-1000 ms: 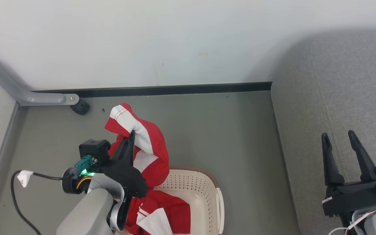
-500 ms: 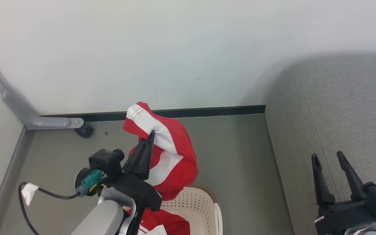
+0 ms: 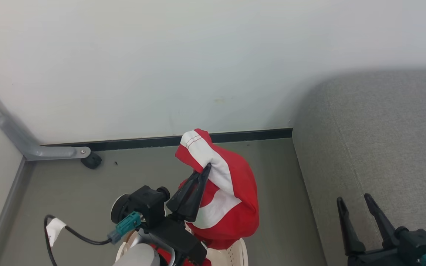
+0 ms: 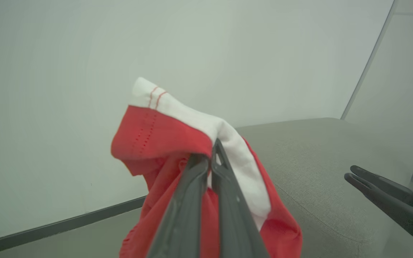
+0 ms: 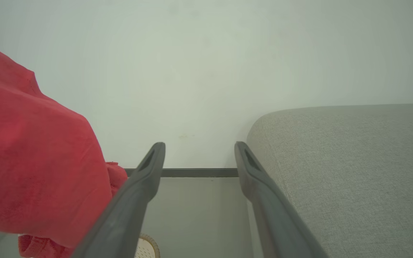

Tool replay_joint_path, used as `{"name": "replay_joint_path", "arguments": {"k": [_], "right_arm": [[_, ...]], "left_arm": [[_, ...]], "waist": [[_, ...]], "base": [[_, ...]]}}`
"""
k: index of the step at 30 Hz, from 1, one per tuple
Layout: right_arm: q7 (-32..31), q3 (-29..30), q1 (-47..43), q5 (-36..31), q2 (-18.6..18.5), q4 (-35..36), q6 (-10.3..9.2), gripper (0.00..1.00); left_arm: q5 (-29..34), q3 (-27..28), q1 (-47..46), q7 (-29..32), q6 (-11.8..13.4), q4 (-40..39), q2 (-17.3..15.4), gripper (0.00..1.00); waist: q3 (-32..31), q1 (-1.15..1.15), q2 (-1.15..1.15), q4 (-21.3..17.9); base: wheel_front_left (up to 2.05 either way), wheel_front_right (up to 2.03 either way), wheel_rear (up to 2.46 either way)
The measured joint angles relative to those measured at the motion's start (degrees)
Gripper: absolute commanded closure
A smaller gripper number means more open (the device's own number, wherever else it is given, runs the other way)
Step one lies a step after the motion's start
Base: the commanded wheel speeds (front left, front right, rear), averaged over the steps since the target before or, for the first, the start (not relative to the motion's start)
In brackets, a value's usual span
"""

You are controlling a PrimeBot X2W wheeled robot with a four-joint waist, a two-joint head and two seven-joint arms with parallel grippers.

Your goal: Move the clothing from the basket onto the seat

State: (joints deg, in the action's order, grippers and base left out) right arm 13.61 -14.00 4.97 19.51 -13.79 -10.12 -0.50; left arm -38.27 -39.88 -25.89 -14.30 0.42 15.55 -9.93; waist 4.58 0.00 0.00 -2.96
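**Left gripper** [image 3: 206, 169]: fingers pressed together, pinching a fold of the clothing at the tips. Raised above the basket, fingers pointing up and away toward the wall.

**Clothing** [image 3: 235, 201]: one red garment with white panels, held by the left gripper. Its bulk hangs from the pinch, down and to the gripper's right. A white striped end stands up beyond the fingertips. The lowest fold is just over the basket rim; whether it touches cannot be told. The long axis runs roughly along the fingers, drooping below them.

**Basket** [image 3: 235, 254]: beneath and behind the left gripper's fingertips, close under the wrist. A little red shows inside it, probably more clothing.

**Seat** [image 3: 383, 147]: to the left gripper's right, across a strip of bare floor [image 3: 276, 192]. Its rounded near edge faces the hanging garment.

**Right gripper** [image 3: 354, 198]: fingers spread, holding nothing. It hangs over the seat's front edge, so it is the nearer arm to the seat but does not carry the load.

**Governing relation**: the seat lies sideways, to the right of the loaded gripper. The coming carry is judged to be a rightward sweep, high enough for the drooping hem to pass the basket rim and the seat's edge.
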Motion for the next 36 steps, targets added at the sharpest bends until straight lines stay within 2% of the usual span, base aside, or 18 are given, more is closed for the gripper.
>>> {"name": "replay_joint_path", "arguments": {"k": [9,23,28,36], "right_arm": [[-1.33,-2.47,-1.06,0.00,0.65,1.15,0.60,0.00],[-4.04,-12.70,-0.83,-0.38,4.74,2.32,5.01,0.00],[-4.98,-16.04,0.70,-0.46,6.59,1.94,5.93,0.00],[-6.06,-17.90,4.02,-0.46,7.36,-0.87,6.56,0.00]], "left_arm": [[0.56,-1.20,0.50,0.57,0.08,-2.87,-0.41,1.00],[0.63,-2.61,0.43,2.70,0.14,-4.46,0.05,1.00],[0.63,-3.01,0.41,3.20,0.13,-4.56,0.53,1.00],[0.62,-3.22,0.41,3.61,0.10,-4.72,0.84,1.00]], "waist": [[-0.43,0.00,0.01,0.01],[-0.81,0.00,0.00,1.34],[-0.89,0.00,0.01,2.26],[-1.04,0.01,0.01,3.50]], "base": [[0.00,0.00,0.00],[0.00,0.00,0.00],[0.00,0.00,0.00],[0.00,0.00,0.00]]}}
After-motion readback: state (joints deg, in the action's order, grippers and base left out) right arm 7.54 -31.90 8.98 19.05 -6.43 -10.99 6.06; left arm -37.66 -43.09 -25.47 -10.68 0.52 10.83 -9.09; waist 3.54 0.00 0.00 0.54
